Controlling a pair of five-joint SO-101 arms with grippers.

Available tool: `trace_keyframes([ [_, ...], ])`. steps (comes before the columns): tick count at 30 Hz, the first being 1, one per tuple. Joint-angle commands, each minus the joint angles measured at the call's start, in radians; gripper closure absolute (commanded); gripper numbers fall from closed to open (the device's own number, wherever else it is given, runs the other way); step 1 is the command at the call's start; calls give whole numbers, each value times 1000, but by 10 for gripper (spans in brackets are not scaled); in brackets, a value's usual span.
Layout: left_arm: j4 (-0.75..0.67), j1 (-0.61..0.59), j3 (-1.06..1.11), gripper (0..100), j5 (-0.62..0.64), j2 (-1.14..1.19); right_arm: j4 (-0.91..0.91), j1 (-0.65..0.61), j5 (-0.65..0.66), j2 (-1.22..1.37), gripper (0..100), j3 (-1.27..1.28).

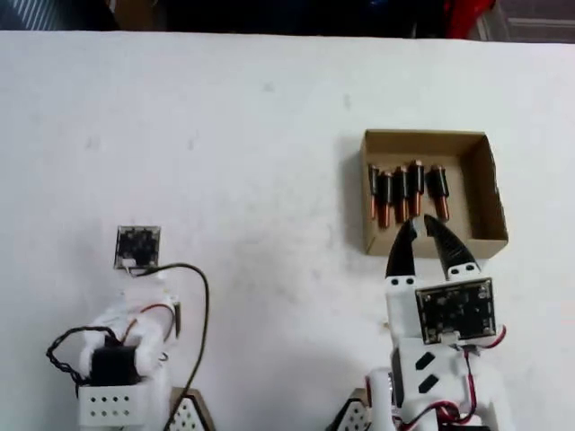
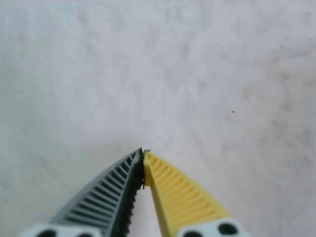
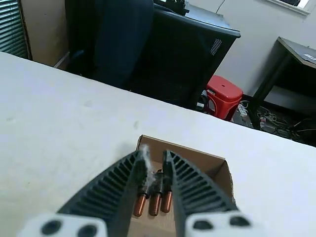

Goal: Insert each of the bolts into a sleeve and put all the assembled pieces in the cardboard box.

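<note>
The cardboard box (image 1: 492, 189) stands on the white table at the right. In it lie several assembled pieces (image 1: 404, 193) side by side, dark sleeves with copper bolt ends. My right gripper (image 1: 420, 224) hovers over the box's near wall, open a little, with nothing between its fingers. The right wrist view looks past the right gripper (image 3: 154, 158) at the box (image 3: 187, 148) and three copper ends (image 3: 154, 202). The left arm (image 1: 126, 350) is folded back at the table's near left. My left gripper (image 2: 143, 154) is shut on nothing, pointing down at bare table.
A black cable (image 1: 202, 305) loops beside the left arm. Beyond the table's far edge are a black chair (image 3: 163, 49) and a red stool (image 3: 224, 94). Bare white tabletop (image 1: 252, 135) stretches left of the box and behind it.
</note>
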Motion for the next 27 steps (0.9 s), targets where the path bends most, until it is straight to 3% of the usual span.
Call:
trace_keyframes([
  [1, 6, -7, -2, 977, -2, -12, -79, -5, -2, -68, 951, 110],
  [7, 6, -8, -2, 977, -2, -12, -183, -12, -9, -71, 951, 229],
  [16, 6, -8, -2, 977, -2, -12, -203, -151, -8, -71, 951, 410],
  [27, 6, -8, -2, 977, -5, -12, -266, -148, -8, -71, 950, 667],
])
